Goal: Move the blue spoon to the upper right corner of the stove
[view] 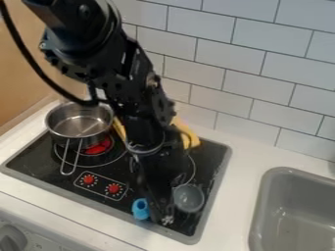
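Blue spoon at the stove's five o'clock, claw down at it (parted, closed or gripping, I can't tell), so approach looks done, with lift, carry to two o'clock corner and release left.

The stove lay in the counter, left of the sink, the wall behind. The pot stood on its left side. Near its front, the hand was down at the spoon.
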`<move>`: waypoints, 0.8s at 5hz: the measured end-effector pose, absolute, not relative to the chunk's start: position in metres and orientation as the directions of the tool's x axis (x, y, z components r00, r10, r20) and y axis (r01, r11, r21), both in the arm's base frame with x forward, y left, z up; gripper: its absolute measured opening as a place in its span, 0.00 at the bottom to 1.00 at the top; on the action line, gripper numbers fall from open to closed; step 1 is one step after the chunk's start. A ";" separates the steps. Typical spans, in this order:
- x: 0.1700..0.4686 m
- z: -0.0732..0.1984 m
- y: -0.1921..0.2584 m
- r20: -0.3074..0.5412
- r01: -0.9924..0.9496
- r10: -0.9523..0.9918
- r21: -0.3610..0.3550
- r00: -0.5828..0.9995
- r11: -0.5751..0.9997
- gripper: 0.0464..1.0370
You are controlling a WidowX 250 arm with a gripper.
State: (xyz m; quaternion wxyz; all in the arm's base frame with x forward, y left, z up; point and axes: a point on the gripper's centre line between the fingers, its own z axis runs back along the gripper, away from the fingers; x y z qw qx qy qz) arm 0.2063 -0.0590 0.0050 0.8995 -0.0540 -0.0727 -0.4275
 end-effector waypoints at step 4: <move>0.286 0.034 -0.073 0.262 0.558 -0.540 0.006 0.800 0.830 0.25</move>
